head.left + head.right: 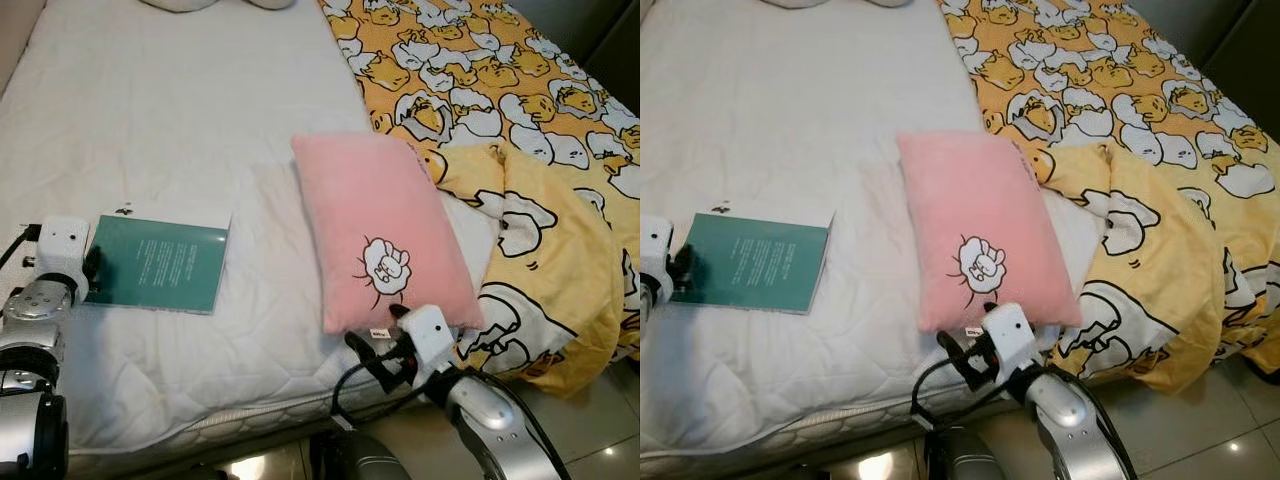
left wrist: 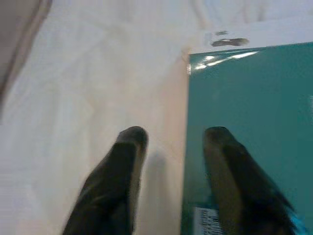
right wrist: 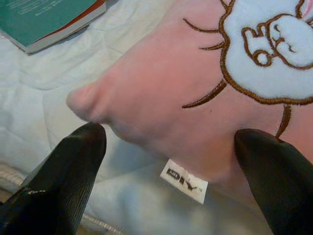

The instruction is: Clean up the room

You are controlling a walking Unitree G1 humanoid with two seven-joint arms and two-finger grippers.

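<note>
I see my right gripper [image 3: 168, 147] spread wide at the near edge of the white quilted mattress [image 1: 180, 120], its fingers flanking the near corner of the pink plush pillow with an embroidered rabbit [image 1: 380, 230]. My left gripper [image 2: 171, 147], parted, straddles the left edge of the teal paperback book [image 1: 158, 262]. A yellow duck-print blanket [image 1: 520, 150] drapes the mattress's right side.

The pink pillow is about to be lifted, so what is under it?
The pink pillow lies on the white mattress, its far corner overlapping the yellow duck blanket. Anything beneath it is hidden. The right tool stands open at its near edge.
</note>
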